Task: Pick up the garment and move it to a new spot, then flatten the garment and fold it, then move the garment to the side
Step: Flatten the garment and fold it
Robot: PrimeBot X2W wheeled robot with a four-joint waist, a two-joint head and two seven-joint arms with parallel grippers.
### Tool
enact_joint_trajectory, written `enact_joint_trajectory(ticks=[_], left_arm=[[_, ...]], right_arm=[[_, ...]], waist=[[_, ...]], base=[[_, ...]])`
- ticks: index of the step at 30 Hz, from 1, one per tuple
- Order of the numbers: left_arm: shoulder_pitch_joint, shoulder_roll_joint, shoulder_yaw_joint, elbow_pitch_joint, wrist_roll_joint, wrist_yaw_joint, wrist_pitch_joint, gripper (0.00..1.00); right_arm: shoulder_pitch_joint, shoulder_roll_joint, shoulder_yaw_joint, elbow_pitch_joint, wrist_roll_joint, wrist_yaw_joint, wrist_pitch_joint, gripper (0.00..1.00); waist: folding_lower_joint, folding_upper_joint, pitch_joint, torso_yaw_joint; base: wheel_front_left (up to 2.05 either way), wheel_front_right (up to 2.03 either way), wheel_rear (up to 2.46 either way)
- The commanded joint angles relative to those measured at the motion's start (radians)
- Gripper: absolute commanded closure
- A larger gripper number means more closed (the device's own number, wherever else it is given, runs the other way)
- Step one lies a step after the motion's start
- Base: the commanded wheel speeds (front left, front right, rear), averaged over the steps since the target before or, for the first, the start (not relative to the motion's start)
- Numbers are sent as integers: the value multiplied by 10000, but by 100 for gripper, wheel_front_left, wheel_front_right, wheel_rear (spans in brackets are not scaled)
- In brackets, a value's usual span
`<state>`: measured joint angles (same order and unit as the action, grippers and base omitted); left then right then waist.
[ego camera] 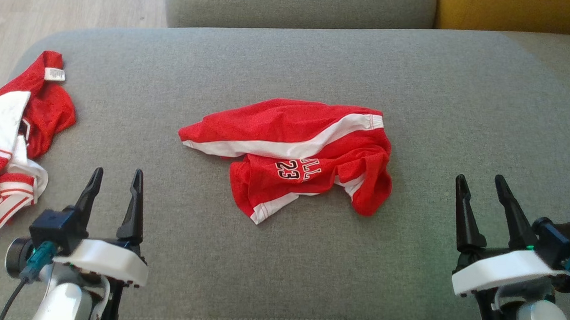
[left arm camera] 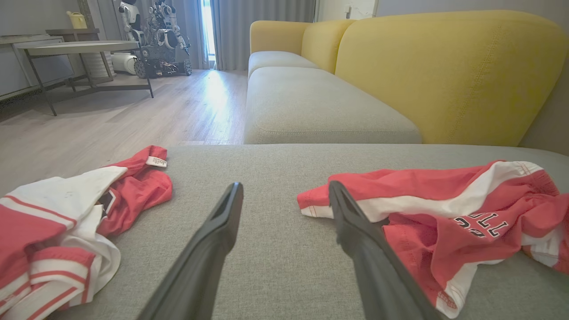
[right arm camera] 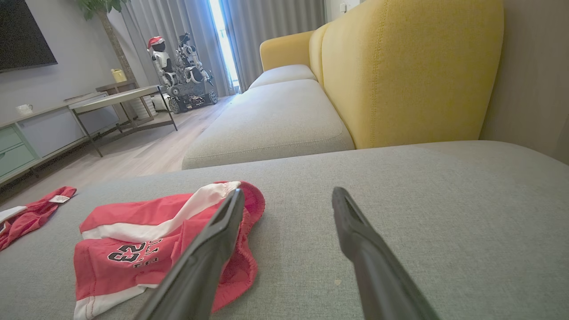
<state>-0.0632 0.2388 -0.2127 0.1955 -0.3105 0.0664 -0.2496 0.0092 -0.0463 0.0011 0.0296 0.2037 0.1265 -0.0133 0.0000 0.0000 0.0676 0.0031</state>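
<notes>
Pickup judged pending. Crumpled shorts (ego camera: pixel 290 150) lie central on the cushion (ego camera: pixel 278 286). Left gripper (ego camera: pixel 119 172) and right gripper (ego camera: pixel 479 178) are released and empty. Next move: reach in and grasp.

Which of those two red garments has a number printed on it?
The crumpled red garment in the middle of the grey cushion, printed with 23. The red-and-white heap at the left edge shows stripes and a label, no number.

2 red/wht garments (ego camera: pixel 291 131) (ego camera: pixel 48 108), 2 hands (ego camera: pixel 118 172) (ego camera: pixel 479 177), 1 sofa (ego camera: pixel 308 278).
</notes>
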Motion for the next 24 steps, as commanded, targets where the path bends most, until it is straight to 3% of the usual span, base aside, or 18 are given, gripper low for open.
enact_joint_trajectory(ticks=[1,10,17,18,24], left_arm=[[-472,271,356,-280,6,49,-122,0],[-800,323,263,-250,-45,1,-49,0],[-2520,386,-28,431,-269,-678,568,0],[-3085,411,-121,876,-375,-945,834,0],[-4479,464,-236,2446,-793,-1438,1744,0]], right_arm=[[-388,-39,197,-388,-42,42,-44,0],[-462,-39,160,-518,-59,42,-21,0],[-947,-39,298,-786,-64,42,-55,0],[-1089,-39,389,-791,-27,42,-102,0],[-1377,-39,526,-724,61,42,-260,0]], waist=[[0,0,0,14],[0,0,235,61],[0,0,1178,-178],[0,0,1469,-311],[0,0,2164,-667]], base=[[0,0,0],[0,0,0],[0,0,0],[0,0,0],[0,0,0]])
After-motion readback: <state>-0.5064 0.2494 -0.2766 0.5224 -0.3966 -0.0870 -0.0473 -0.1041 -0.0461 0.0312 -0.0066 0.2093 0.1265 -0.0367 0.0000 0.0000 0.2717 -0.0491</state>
